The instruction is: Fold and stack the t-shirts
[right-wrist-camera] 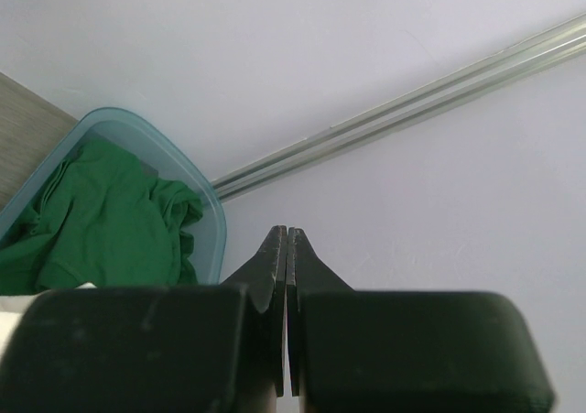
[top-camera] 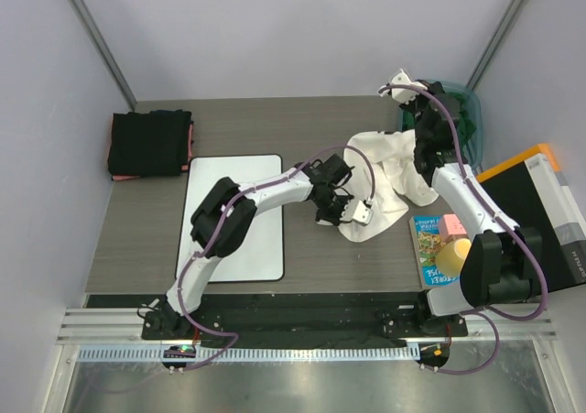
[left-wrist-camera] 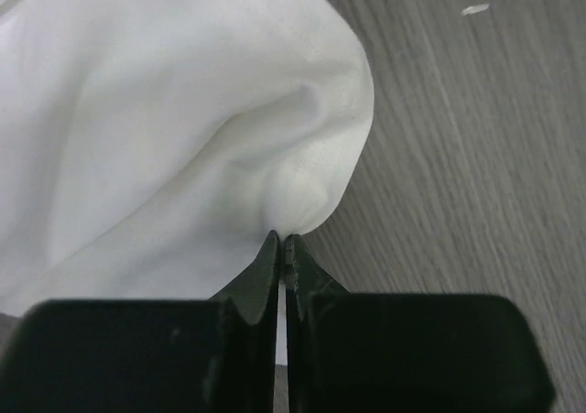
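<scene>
A crumpled white t-shirt (top-camera: 389,170) lies on the table right of centre. My left gripper (top-camera: 353,213) is at its near-left edge, and in the left wrist view the left gripper (left-wrist-camera: 284,239) is shut on a rounded fold of the white t-shirt (left-wrist-camera: 165,129). A green t-shirt (right-wrist-camera: 92,221) sits bunched in a teal bin (right-wrist-camera: 206,207) at the back right. My right gripper (top-camera: 394,91) is raised by that bin; the right gripper (right-wrist-camera: 287,232) is shut with nothing in it and faces the wall. Folded black t-shirts (top-camera: 149,143) are stacked at the back left, with a pinkish-red edge (top-camera: 190,138) showing.
A white board with a black rim (top-camera: 233,216) lies flat left of centre, under my left arm. At the right edge are a picture book (top-camera: 427,246), a pink block (top-camera: 451,224), a yellow object (top-camera: 453,255) and a black and orange box (top-camera: 536,202). The teal bin (top-camera: 465,111) stands in the back right corner.
</scene>
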Tool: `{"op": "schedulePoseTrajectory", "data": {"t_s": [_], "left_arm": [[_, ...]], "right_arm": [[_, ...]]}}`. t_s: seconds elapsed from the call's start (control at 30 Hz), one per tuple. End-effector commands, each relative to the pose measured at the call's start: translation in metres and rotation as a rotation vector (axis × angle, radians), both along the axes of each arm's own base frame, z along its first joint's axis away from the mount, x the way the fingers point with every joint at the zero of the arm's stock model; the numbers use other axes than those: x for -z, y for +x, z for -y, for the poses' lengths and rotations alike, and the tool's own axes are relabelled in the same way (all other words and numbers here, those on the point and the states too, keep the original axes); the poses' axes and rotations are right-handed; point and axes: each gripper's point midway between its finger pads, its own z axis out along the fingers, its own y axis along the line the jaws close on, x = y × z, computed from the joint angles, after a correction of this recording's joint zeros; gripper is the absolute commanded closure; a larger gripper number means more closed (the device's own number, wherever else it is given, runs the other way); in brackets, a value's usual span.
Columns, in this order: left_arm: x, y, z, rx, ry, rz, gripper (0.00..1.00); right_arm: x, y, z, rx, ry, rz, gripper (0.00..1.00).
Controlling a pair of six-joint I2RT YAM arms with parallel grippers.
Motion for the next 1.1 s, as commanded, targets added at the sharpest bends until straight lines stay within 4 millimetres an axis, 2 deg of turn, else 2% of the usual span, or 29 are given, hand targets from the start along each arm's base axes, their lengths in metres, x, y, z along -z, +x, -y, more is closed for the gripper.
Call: {"op": "schedulePoseTrajectory", "data": {"t_s": [0.0,0.03,0.07,0.1,0.13,0.17,0.2,0.23,0.27,0.3,0.33,0.37,0.47,0.5,0.53,0.57,0.6,0.67,0.7,0.73,0.77,0.8,0.87,0.9,0.93,0.97,1.0,1.03,1.07], "left_arm": [[-0.001,0.035,-0.027,-0.082,0.159,0.136,1.0],[-0.021,0.055,-0.032,-0.104,0.182,0.214,1.0],[-0.032,0.064,-0.047,-0.11,0.227,0.242,1.0],[-0.054,0.085,-0.064,-0.153,0.234,0.285,1.0],[-0.087,0.112,-0.073,-0.165,0.23,0.382,1.0],[-0.1,0.115,-0.094,-0.168,0.281,0.382,1.0],[-0.117,0.133,-0.12,-0.203,0.315,0.411,1.0],[-0.148,0.153,-0.136,-0.192,0.349,0.515,1.0],[-0.156,0.152,-0.164,-0.176,0.437,0.519,1.0],[-0.165,0.163,-0.192,-0.18,0.504,0.555,1.0],[-0.18,0.166,-0.212,-0.181,0.548,0.593,1.0],[-0.189,0.175,-0.248,-0.157,0.659,0.636,1.0],[-0.206,0.169,-0.301,-0.114,0.798,0.653,1.0],[-0.21,0.169,-0.328,-0.137,0.861,0.637,1.0],[-0.214,0.165,-0.344,-0.144,0.897,0.625,1.0],[-0.212,0.156,-0.36,-0.132,0.943,0.577,1.0],[-0.206,0.151,-0.386,-0.153,1.012,0.535,1.0],[-0.206,0.149,-0.421,-0.207,1.085,0.524,1.0],[-0.193,0.144,-0.434,-0.184,1.129,0.497,1.0],[-0.189,0.146,-0.442,-0.202,1.133,0.504,1.0],[-0.19,0.157,-0.452,-0.265,1.128,0.553,1.0],[-0.178,0.158,-0.456,-0.27,1.131,0.546,1.0],[-0.174,0.175,-0.458,-0.349,1.117,0.605,1.0],[-0.167,0.179,-0.459,-0.36,1.131,0.608,0.93],[-0.171,0.193,-0.459,-0.432,1.134,0.676,0.81],[-0.171,0.2,-0.458,-0.459,1.132,0.704,0.67],[-0.171,0.206,-0.457,-0.477,1.135,0.718,0.45],[-0.174,0.21,-0.455,-0.512,1.123,0.739,0.38],[-0.175,0.214,-0.446,-0.529,1.097,0.752,0.32]], "right_arm": [[-0.039,-0.002,0.0,-0.008,0.04,0.107,0.99],[-0.04,-0.003,0.0,-0.011,0.038,0.11,0.99],[-0.037,-0.004,0.0,-0.012,0.037,0.104,0.99],[-0.036,-0.004,0.0,-0.012,0.037,0.103,0.99],[-0.035,-0.005,-0.001,-0.016,0.032,0.1,0.99],[-0.033,-0.005,-0.001,-0.018,0.03,0.1,0.99],[-0.033,-0.005,-0.001,-0.018,0.03,0.1,0.99],[-0.032,-0.006,-0.001,-0.019,0.03,0.099,0.99],[-0.029,-0.005,-0.001,-0.019,0.031,0.093,0.99],[-0.029,-0.006,-0.001,-0.021,0.032,0.093,0.99],[-0.028,-0.005,-0.002,-0.024,0.032,0.09,0.99],[-0.026,-0.004,-0.002,-0.024,0.034,0.086,0.99],[-0.025,-0.003,-0.001,-0.022,0.042,0.085,0.99],[-0.023,-0.003,-0.001,-0.02,0.042,0.081,0.99],[-0.022,-0.002,-0.001,-0.021,0.044,0.08,0.99],[-0.022,-0.002,-0.001,-0.019,0.044,0.078,0.99],[-0.02,-0.002,-0.001,-0.018,0.047,0.075,0.99],[-0.019,-0.001,-0.001,-0.015,0.047,0.071,0.99],[-0.018,-0.001,0.0,-0.012,0.05,0.068,0.99],[-0.016,-0.001,-0.001,-0.015,0.055,0.063,0.99],[-0.016,0.0,-0.002,-0.018,0.057,0.062,0.99],[-0.014,0.001,-0.002,-0.019,0.062,0.056,0.99],[-0.013,0.003,-0.004,-0.025,0.069,0.049,0.99],[-0.012,0.004,-0.005,-0.03,0.071,0.042,0.98],[-0.008,0.005,-0.009,-0.046,0.08,0.022,0.98],[-0.008,0.004,-0.013,-0.065,0.091,0.013,0.97],[-0.004,0.003,-0.018,-0.089,0.1,-0.009,0.96],[0.012,0.002,-0.031,-0.163,0.106,-0.087,0.93],[0.014,-0.004,-0.038,-0.203,0.112,-0.113,0.9]]}}
